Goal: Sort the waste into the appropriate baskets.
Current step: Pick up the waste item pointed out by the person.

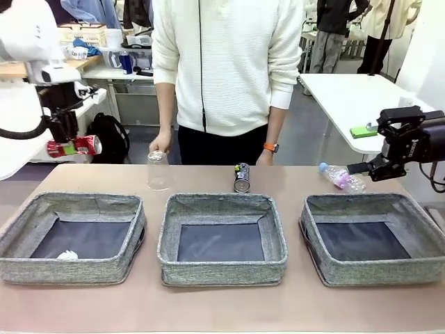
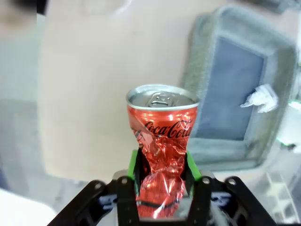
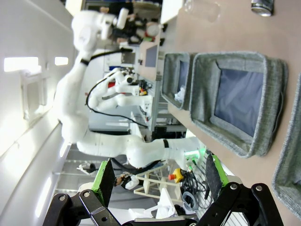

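Front view, sweeping across: left fingers (image 2: 133, 165) clamp the red crushed can (image 1: 75, 146) aloft near the left basket (image 1: 76, 202) holding a paper ball (image 1: 67, 255), a person's hand (image 1: 160, 145) tops the clear cup (image 1: 158, 174), dark can (image 1: 241, 178) and bottle (image 1: 342, 178) wait on the surface (image 1: 222, 306), right fingers (image 3: 104, 181) spread wide, empty.

The crushed red aluminium can (image 2: 162, 141) bears black script under a silver top. Three woven-fabric baskets (image 1: 222, 268) on the tan table (image 1: 222, 306) are mottled grey with dark bottoms; the clear plastic bottle (image 1: 341, 179) at its far edge has a pink label.
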